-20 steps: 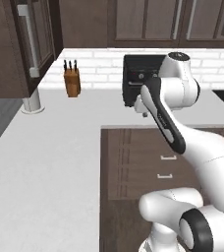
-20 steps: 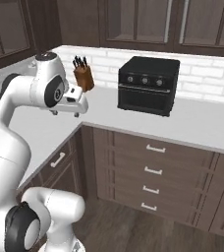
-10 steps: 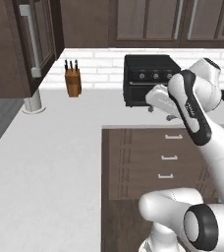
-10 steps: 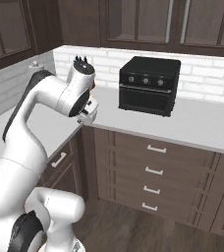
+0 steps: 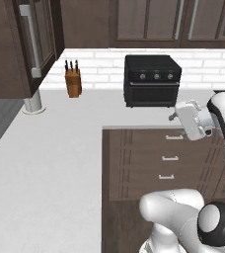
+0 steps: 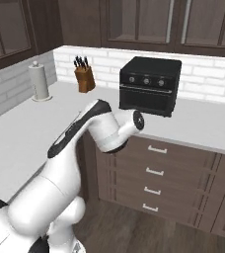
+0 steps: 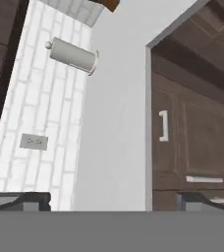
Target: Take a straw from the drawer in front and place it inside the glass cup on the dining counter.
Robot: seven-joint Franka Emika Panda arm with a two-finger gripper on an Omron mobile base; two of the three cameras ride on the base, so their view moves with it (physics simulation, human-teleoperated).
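White paper towel roll (image 7: 73,55) in hand view, drawer (image 5: 173,138) shut

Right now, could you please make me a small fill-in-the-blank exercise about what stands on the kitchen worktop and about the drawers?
1. The knife block stands to the ___ of the black oven in both base views.
2. The paper towel roll stands ___ on the worktop.
3. All the drawers under the worktop are ___.
4. The wall behind the oven is made of white ___.

Missing words: left; upright; closed; brick
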